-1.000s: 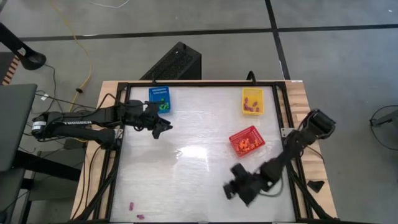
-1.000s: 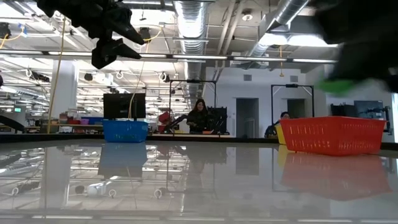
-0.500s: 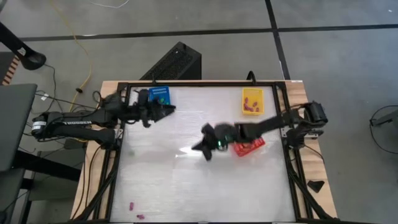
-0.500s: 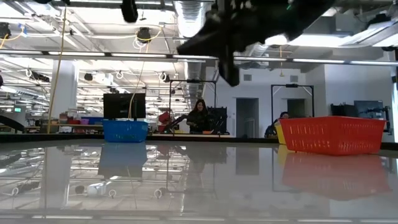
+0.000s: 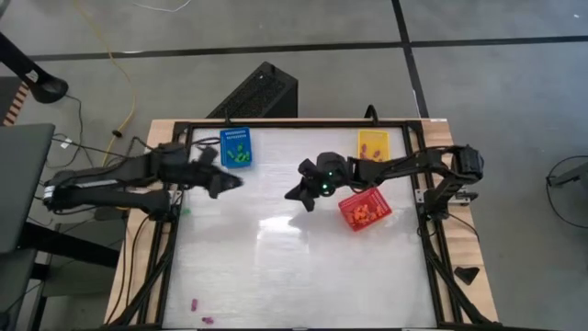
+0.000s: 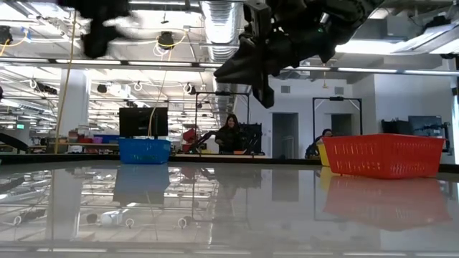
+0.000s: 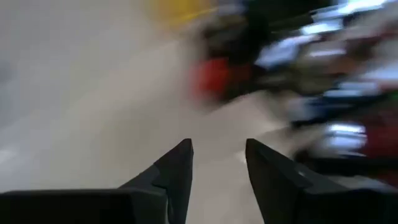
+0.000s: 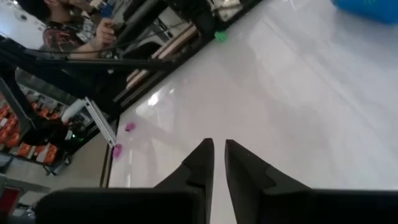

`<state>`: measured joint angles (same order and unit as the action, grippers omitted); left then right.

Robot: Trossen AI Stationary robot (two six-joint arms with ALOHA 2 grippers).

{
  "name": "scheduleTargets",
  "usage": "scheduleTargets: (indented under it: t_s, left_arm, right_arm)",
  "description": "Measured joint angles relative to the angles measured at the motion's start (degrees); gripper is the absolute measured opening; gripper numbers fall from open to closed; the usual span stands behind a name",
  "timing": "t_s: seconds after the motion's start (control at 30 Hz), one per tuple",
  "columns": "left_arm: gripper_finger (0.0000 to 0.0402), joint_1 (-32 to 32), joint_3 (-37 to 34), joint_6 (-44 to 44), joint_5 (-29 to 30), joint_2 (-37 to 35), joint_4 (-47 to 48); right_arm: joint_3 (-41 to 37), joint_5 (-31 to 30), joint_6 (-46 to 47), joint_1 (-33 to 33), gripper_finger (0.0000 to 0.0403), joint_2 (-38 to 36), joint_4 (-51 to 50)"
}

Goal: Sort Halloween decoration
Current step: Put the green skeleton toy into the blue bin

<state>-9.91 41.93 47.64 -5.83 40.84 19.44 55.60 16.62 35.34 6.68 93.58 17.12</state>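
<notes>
Two purple decoration pieces [image 5: 195,303] lie on the white table near its front left corner; the right wrist view shows them [image 8: 129,127] and a green piece [image 8: 219,36] by the left frame. The blue basket [image 5: 237,147] holds green pieces, the yellow basket [image 5: 372,147] purple ones, the red basket [image 5: 365,210] orange ones. My left gripper [image 5: 234,182] hovers just in front of the blue basket, open and empty [image 7: 217,142]. My right gripper [image 5: 294,195] hangs above the table's middle, left of the red basket, its fingers a narrow gap apart with nothing between them [image 8: 219,142].
A black frame [image 5: 184,129] runs around the table top. In the low view the blue basket [image 6: 145,150] stands at the far side, the red basket nearer, at the right. People sit in the room beyond the table. The white top between the baskets and the front edge is bare but for the two purple pieces and the green one.
My right gripper has swung from the table's near right part toward the far left, to above the middle, rolling its wrist as it went. My left gripper went toward the blue basket, then drew back toward the left edge and rose.
</notes>
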Motion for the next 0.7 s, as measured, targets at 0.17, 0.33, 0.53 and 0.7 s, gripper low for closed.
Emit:
scheduleTargets:
  t_s: [0.17, 0.33, 0.53, 0.7]
  left_arm:
    - [0.0120, -0.04, 8.70, 0.05, 9.09, -4.10, 41.52]
    - [0.0116, -0.04, 10.65, -9.85, 4.18, -2.50, 56.50]
    - [0.0120, -0.04, 9.27, -21.23, -2.44, 8.87, 62.00]
    - [0.0136, -0.04, 9.18, -32.61, 0.38, 22.11, 63.95]
  right_arm:
    - [0.02, 2.75, 0.47, -1.02, 0.0079, 0.00, -4.70]
    - [0.02, 2.96, -0.65, -2.51, 0.0080, 0.05, -7.51]
    - [0.02, 3.38, -0.88, -2.93, 0.0081, 0.02, -7.95]
    - [0.02, 4.22, 0.31, -3.33, 0.0081, 0.02, -7.96]
